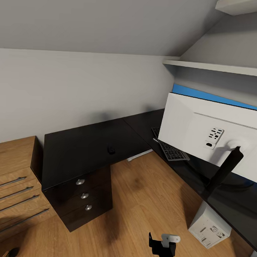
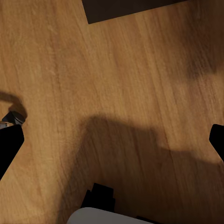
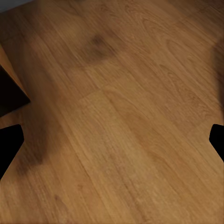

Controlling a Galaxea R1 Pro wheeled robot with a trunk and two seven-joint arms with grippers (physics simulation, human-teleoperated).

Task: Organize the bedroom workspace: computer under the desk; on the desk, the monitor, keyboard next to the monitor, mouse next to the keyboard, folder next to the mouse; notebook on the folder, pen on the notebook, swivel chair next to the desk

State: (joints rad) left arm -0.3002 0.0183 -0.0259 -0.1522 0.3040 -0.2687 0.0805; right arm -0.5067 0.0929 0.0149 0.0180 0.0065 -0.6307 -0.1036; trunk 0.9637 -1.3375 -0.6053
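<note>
The monitor (image 1: 214,138) stands on the desk (image 1: 86,149) along its right wing, white back showing, the keyboard (image 1: 169,147) just behind it. Both grippers (image 2: 112,140) (image 3: 112,142) hang wide open, empty, over the floor (image 1: 139,204).

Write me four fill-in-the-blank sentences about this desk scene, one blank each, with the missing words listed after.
1. The monitor shows the head camera its ____ back.
2. The keyboard lies on the desk, partly hidden behind the ____.
3. The drawer unit carries ____ round silver knobs.
4. The white computer stands on the wooden floor, ____ the desk.

Missing words: white; monitor; three; under
</note>
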